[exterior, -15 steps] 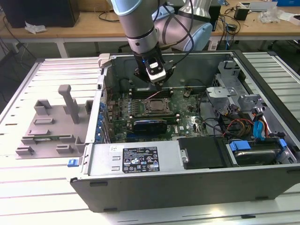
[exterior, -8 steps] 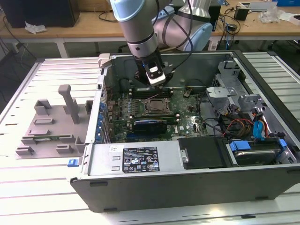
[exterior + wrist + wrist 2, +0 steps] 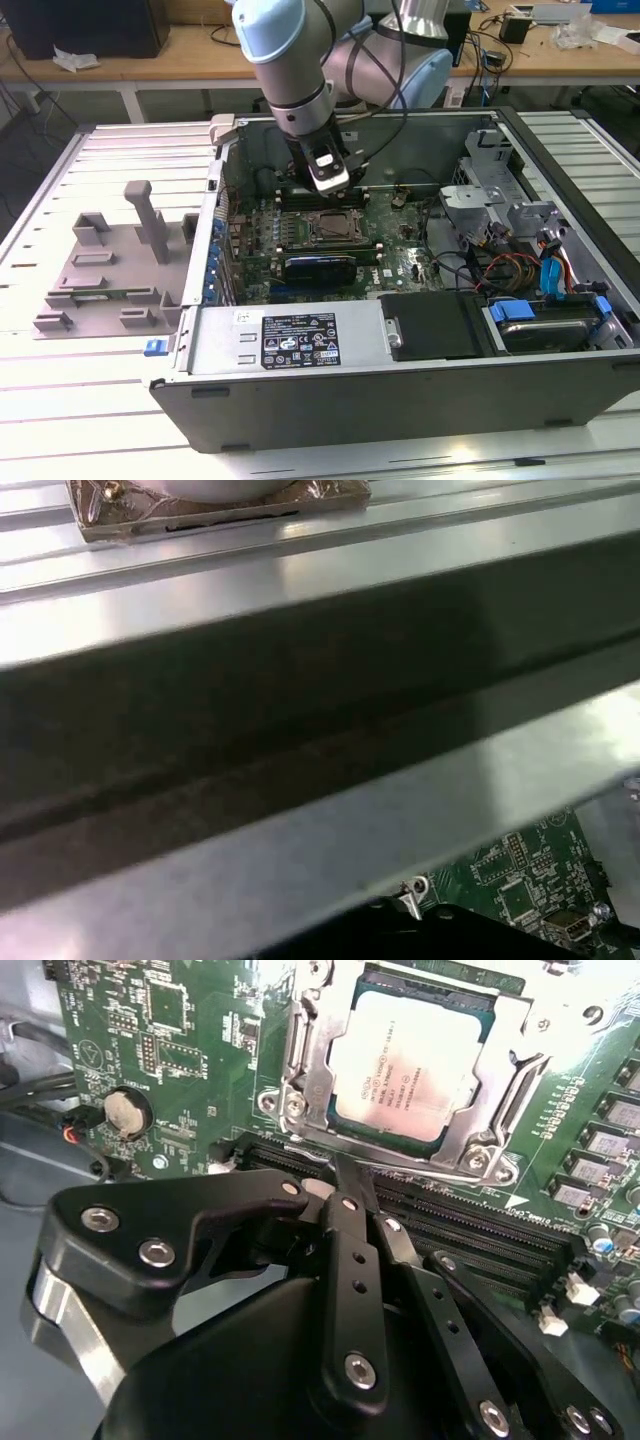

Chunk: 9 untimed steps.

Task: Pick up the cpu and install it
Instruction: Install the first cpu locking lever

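Note:
The cpu [image 3: 408, 1060] lies flat inside the metal-framed socket [image 3: 300, 1070] on the green motherboard [image 3: 160, 1050], silver top up. In the exterior view the cpu [image 3: 330, 228] sits mid-board inside the open computer case [image 3: 400, 400]. My gripper [image 3: 343, 1175] hovers just beside the socket's edge, over the black memory slots [image 3: 470, 1230]. Its black fingers [image 3: 350, 1250] come together at the tip with nothing between them. In the exterior view the gripper [image 3: 328, 183] hangs a little above and behind the socket.
A grey plastic tray [image 3: 100, 270] with upright blocks rests on the table at the exterior view's left. Drive cages and coloured cables [image 3: 530, 270] crowd the case's right side. A black power supply cover [image 3: 430, 325] sits near the front wall. The case wall [image 3: 300, 680] looms close in the first wrist view.

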Each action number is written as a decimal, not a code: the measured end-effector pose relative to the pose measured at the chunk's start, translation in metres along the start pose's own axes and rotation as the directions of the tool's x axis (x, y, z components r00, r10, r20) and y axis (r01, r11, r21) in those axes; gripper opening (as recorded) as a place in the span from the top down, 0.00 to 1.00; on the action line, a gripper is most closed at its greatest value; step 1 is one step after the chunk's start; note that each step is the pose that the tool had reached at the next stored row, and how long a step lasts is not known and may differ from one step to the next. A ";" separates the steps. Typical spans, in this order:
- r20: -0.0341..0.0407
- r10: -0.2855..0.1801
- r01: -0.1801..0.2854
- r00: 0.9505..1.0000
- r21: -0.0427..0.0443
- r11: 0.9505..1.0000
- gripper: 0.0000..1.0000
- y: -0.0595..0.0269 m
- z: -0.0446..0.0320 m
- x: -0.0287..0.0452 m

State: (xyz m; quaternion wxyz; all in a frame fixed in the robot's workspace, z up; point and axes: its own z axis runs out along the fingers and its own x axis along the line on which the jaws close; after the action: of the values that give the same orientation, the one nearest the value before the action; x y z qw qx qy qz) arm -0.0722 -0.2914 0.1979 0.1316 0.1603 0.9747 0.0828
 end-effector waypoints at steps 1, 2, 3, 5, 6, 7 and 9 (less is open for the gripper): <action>0.000 0.000 0.000 1.000 0.000 1.000 0.89 0.0001 0.0003 0.0002; 0.001 -0.001 0.001 1.000 0.002 1.000 0.89 0.0000 0.0011 0.0004; 0.002 -0.002 0.002 1.000 0.005 1.000 0.89 -0.0001 0.0017 0.0006; 0.004 -0.004 0.004 1.000 0.013 1.000 0.89 -0.0004 0.0027 0.0008; 0.005 -0.005 0.005 1.000 0.014 1.000 0.89 -0.0004 0.0033 0.0009; 0.006 -0.006 0.005 1.000 0.018 1.000 0.89 -0.0006 0.0036 0.0010; 0.006 -0.006 0.006 1.000 0.019 1.000 0.89 -0.0008 0.0040 0.0011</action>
State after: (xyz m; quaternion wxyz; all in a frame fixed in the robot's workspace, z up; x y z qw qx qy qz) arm -0.0723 -0.2913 0.1937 0.1331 0.1589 0.9756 0.0726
